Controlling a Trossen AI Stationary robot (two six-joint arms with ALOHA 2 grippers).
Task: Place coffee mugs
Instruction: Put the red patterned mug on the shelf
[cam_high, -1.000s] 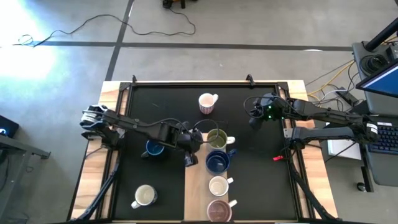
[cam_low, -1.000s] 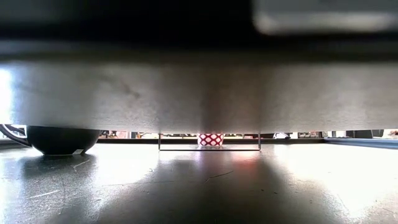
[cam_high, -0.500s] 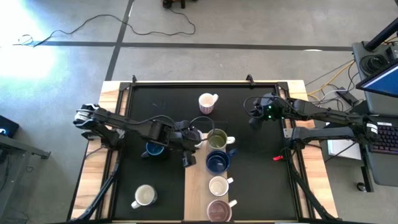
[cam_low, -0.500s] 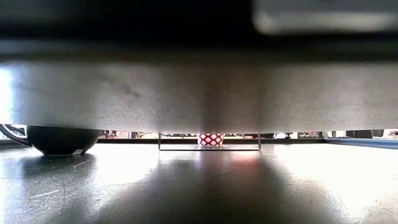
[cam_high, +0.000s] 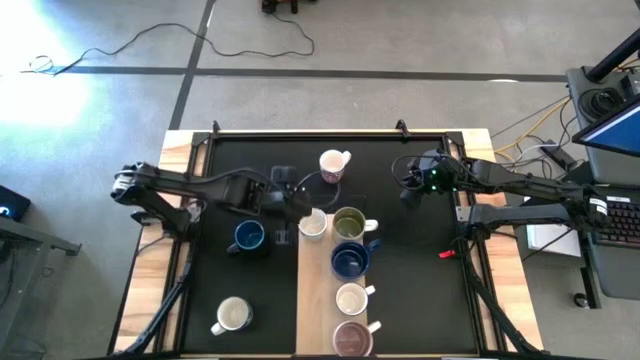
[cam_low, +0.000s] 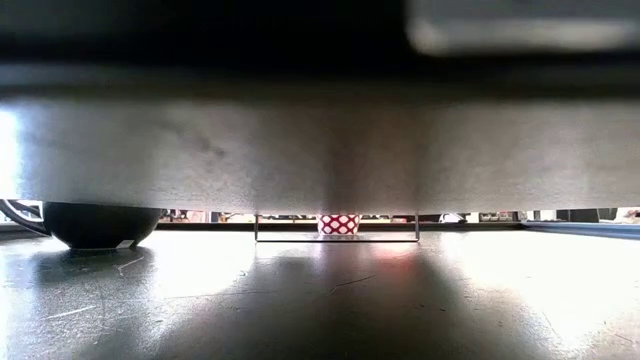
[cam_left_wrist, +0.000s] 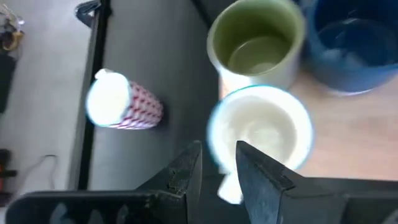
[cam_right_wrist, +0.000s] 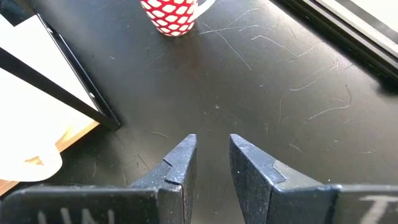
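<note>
Your left gripper (cam_high: 287, 215) has backed left off the white mug (cam_high: 313, 224) — fingers slightly apart, empty; olive mug (cam_high: 349, 223) touches it rightward, patterned mug (cam_high: 334, 164) beyond. Right gripper (cam_high: 408, 190) waits, narrowly parted.

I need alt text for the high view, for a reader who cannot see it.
Five ceramic mugs stand on a pale wooden strip on a black table: white, olive green, dark blue, cream, maroon-inside. The left gripper is beside the white one.

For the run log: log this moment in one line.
left hand: open, beside small white ceramic mug | mug: on wooden board | right hand: idle
</note>
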